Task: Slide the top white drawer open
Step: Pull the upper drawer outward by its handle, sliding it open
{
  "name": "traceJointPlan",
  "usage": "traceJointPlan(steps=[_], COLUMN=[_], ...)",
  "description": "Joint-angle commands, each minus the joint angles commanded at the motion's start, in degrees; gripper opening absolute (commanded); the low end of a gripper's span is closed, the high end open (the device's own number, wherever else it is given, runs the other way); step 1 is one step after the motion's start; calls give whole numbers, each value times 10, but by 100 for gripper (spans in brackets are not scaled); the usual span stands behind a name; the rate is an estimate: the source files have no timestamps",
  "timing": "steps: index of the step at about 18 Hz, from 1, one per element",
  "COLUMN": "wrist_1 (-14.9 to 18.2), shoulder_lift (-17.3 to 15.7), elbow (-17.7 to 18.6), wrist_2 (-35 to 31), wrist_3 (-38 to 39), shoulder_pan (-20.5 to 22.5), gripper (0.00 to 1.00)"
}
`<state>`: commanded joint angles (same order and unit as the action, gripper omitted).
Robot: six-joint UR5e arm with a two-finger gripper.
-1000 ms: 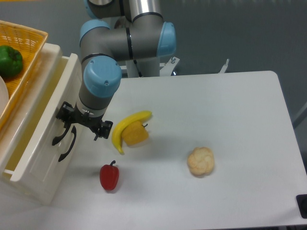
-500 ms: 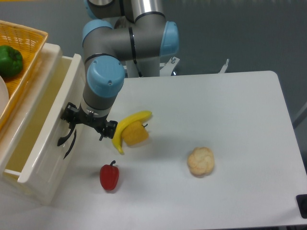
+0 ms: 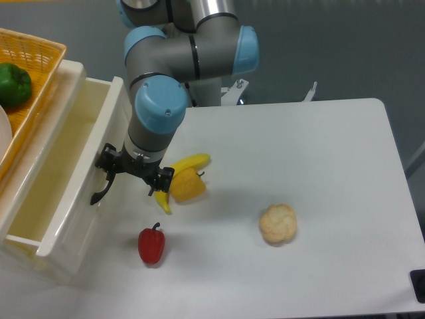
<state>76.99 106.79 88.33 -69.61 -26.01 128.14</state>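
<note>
The top white drawer (image 3: 63,189), a glossy cream-white box with a panelled front, is standing well out from the small cabinet at the left edge of the white table (image 3: 312,173), its deep pale inside showing. Its curved black handle (image 3: 101,193) is hanging on the front panel, right at the black two-finger gripper (image 3: 135,174), which is sitting just right of the panel under the blue-capped grey arm (image 3: 163,86). The fingers are open, not clenched on the handle.

Just right of the gripper a yellow banana (image 3: 180,171) is lying against an orange lump (image 3: 188,187). A red bell pepper (image 3: 151,244) is lying nearer; a pale cauliflower-like piece (image 3: 277,224) is lying further right. A green pepper (image 3: 13,84) is sitting in the yellow wicker basket (image 3: 46,56) on the cabinet top. No readable writing.
</note>
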Motion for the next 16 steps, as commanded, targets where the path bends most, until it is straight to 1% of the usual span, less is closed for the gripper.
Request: traceJointPlan(steps=[4,16], wrist_1=[0,-1], shoulder_lift=[3,7], elbow=[0,-8], wrist_2=[-13,-14], wrist_3=[-6,-19], shoulder_pan=[5,27], gripper=[100,100])
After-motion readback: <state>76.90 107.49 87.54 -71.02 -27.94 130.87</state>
